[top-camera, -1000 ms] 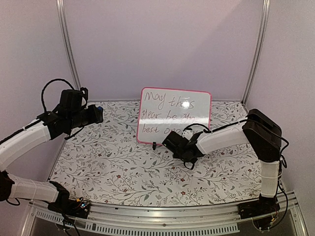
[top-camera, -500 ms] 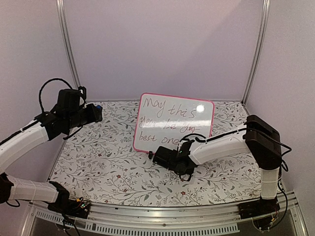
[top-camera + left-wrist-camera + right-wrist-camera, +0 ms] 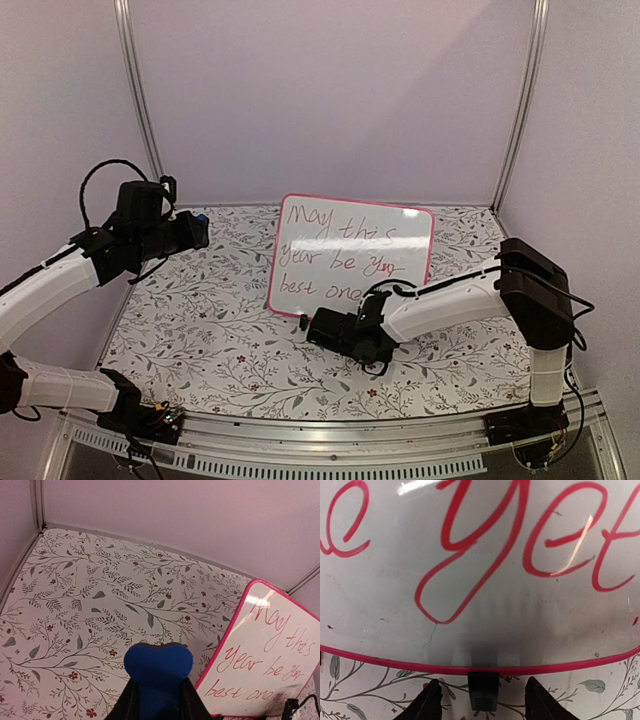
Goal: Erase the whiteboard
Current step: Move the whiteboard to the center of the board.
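counter (image 3: 200, 330): floral, carries the whiteboard (image 3: 350, 250) standing at centre back, red writing intact | change: board has shifted toward the front and settled; right claw (image 3: 482, 692) has just released it, fingers now apart either side of a black foot (image 3: 484, 687) | left claw (image 3: 159, 705): clenched on blue eraser (image 3: 158, 667), raised well apart | judged: wiping can begin

Whiteboard (image 3: 350, 250) looked glossy, smooth, caught glare from above. Table (image 3: 200, 330) covering appeared matt, floral-printed. Blue eraser (image 3: 158, 670) looked matt.
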